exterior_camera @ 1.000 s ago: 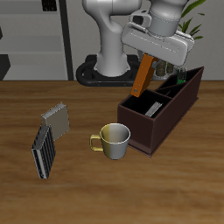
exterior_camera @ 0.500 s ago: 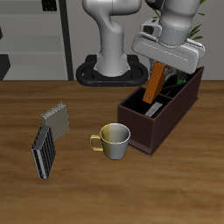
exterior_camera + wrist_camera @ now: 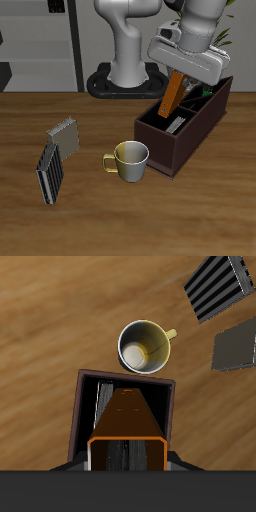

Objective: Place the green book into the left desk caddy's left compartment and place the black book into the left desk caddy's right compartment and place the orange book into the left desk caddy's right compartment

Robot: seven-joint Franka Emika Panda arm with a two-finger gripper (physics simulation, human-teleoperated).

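My gripper (image 3: 181, 74) is shut on the orange book (image 3: 172, 92), which hangs tilted over the left desk caddy (image 3: 170, 148). The book's lower end is at the opening of the wide right compartment (image 3: 160, 122). In the wrist view the orange book (image 3: 126, 418) points down into that compartment, with the caddy's rim (image 3: 79, 406) around it. The black book (image 3: 177, 124) lies inside the same compartment, its page edges (image 3: 103, 406) showing beside the orange book. A sliver of the green book (image 3: 208, 92) shows in the taller slanted-wall end, the left compartment.
A cream mug (image 3: 129, 160) stands close to the caddy's low end, also seen from the wrist as the mug (image 3: 145, 346). Farther along the table lie a small grey book (image 3: 63, 135) and a grey-and-black striped book (image 3: 50, 171).
The gripper has carried the orange book sideways until it is over the caddy's wide compartment, then lowered it slightly. Nothing else has moved.
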